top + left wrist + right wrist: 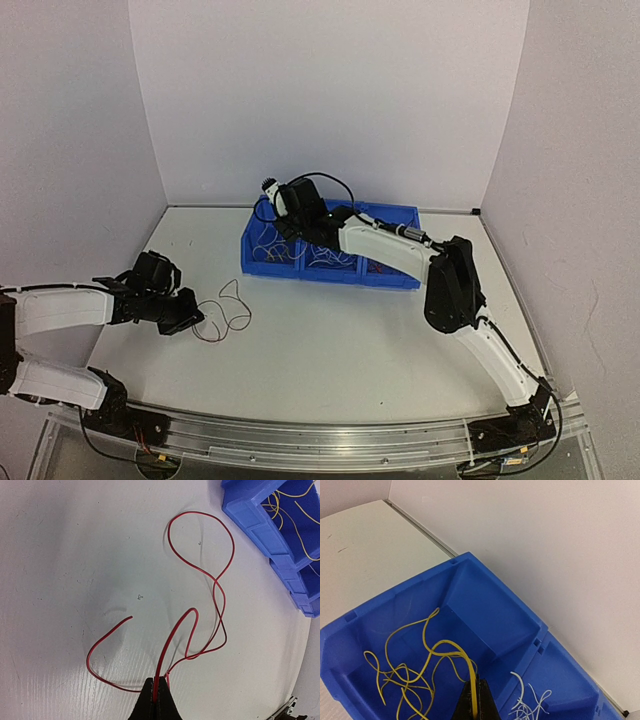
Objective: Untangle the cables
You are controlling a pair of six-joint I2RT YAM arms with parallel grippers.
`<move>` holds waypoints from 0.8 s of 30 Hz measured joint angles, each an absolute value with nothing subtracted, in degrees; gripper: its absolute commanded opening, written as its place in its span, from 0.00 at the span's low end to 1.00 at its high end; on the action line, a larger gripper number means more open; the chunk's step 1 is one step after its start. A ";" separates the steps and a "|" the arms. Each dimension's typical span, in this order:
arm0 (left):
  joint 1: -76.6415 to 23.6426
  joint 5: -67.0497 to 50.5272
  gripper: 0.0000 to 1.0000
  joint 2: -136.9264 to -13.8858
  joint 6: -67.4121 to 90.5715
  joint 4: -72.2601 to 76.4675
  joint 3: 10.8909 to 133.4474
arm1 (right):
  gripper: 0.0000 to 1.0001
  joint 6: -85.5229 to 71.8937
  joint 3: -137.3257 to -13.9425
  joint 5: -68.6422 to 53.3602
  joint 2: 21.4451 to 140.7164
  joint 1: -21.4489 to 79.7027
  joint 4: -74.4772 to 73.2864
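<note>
The left gripper point(156, 696) is pinched tight on a red wire point(214, 582). Its loops lie on the table point(60, 555) just ahead of the tips and cross over themselves. The right gripper point(475, 700) is clamped on one yellow wire point(464, 656) inside the bin point(485, 595), with others of its kind tangled to its left and white wires point(522, 685) in the compartment to its right. The step in hand looks like putting the yellow wire into the bin with its kind. Next would probably be a slow lift, so the neighbours slip off.
</note>
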State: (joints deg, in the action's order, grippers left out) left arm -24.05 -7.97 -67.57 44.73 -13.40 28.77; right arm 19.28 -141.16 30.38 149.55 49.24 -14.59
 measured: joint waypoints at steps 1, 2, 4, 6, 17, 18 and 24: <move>-24.05 -7.97 0.00 -67.57 44.73 -13.43 28.72 | 0.00 18.93 -141.77 29.62 150.01 49.29 -14.61; -24.05 -7.99 0.00 -67.57 44.73 -13.41 28.69 | 0.00 18.48 -142.30 28.85 150.40 49.32 -14.61; -24.05 -7.99 0.00 -67.57 44.73 -13.39 28.69 | 0.00 17.62 -143.35 27.18 151.19 49.32 -14.43; -24.05 -7.99 0.00 -67.56 44.71 -13.39 28.63 | 0.00 17.09 -144.31 26.03 151.97 49.32 -13.88; -24.07 -7.95 0.00 -66.11 44.73 -13.46 27.64 | 0.00 13.37 -145.88 19.43 157.13 48.67 -6.55; -24.05 -7.94 0.00 -65.93 44.73 -13.47 27.62 | 0.00 12.68 -145.91 19.00 157.45 48.53 -6.17; -24.07 -7.91 0.00 -65.54 44.72 -13.47 27.62 | 0.00 9.87 -145.97 17.25 158.05 47.05 -4.55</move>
State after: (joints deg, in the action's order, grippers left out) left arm -24.07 -7.91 -65.54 44.72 -13.47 27.62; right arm 9.87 -145.97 17.25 158.05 47.05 -4.55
